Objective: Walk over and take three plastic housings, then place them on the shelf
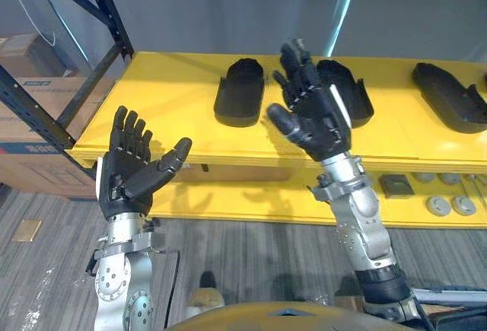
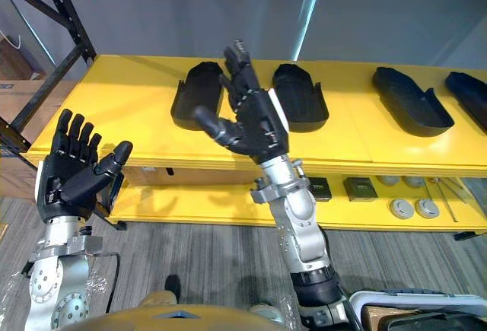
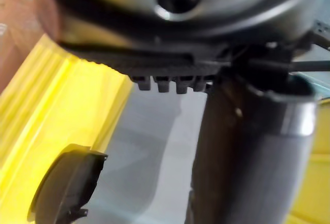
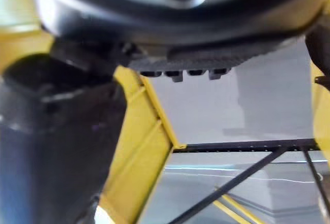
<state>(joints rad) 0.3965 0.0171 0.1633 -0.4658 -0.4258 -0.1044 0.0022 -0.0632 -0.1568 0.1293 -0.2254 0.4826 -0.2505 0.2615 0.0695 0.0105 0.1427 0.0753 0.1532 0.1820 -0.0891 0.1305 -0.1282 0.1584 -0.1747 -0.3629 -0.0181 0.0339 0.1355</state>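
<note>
Black plastic housings lie on the yellow shelf top (image 1: 167,80): one housing (image 1: 240,91) near the middle, a second housing (image 1: 351,91) right of it, a third housing (image 1: 450,97) at the far right, and a fourth housing (image 2: 470,97) beyond that. My right hand (image 1: 312,110) is raised in front of the shelf between the first two housings, fingers straight, holding nothing. My left hand (image 1: 129,167) is held up lower, before the shelf's left front corner, palm up, fingers spread and empty. A housing (image 3: 67,188) shows past the left wrist.
Small grey round parts (image 1: 450,205) and a dark square part (image 1: 396,186) lie on the lower yellow shelf. A dark steel rack frame (image 1: 84,57) and cardboard boxes (image 1: 30,118) stand at the left. Grey wood-pattern floor lies in front.
</note>
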